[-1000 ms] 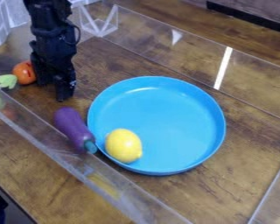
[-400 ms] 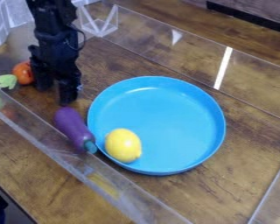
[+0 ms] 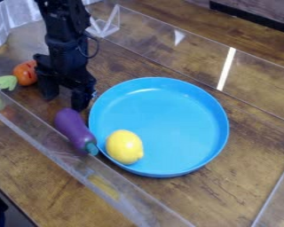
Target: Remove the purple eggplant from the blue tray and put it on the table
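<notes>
camera, black robot arm (image 3: 64,40): reaching down from the top left
gripper (image 3: 67,101): fingers spread, just above the purple eggplant (image 3: 75,130)
eggplant: on the wooden table (image 3: 169,197), beside the blue tray (image 3: 169,124)

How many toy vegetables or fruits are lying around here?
3: a small yellow lemon inside the round blue plastic tray, a dark purple eggplant beside its rim, and an orange carrot with green leaves beyond the black pincer.
</notes>
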You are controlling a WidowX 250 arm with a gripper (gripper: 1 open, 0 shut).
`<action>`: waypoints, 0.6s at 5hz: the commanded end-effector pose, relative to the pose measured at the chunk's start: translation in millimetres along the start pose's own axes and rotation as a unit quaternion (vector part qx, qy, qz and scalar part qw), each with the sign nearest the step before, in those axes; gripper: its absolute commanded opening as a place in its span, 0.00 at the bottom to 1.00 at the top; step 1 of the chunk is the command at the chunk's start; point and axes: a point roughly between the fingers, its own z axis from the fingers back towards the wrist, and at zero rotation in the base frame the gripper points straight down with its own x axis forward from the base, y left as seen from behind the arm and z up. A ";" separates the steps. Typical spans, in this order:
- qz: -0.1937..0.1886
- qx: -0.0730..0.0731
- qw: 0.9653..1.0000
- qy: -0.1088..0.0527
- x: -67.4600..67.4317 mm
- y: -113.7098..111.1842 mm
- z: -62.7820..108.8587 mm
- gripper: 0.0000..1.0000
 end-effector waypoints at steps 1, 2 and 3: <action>0.056 0.009 0.997 -0.052 18.4 12.2 40.2 1.00; 0.075 0.001 0.995 -0.070 21.2 5.4 65.0 1.00; 0.087 -0.007 0.993 -0.083 24.7 -3.0 89.5 1.00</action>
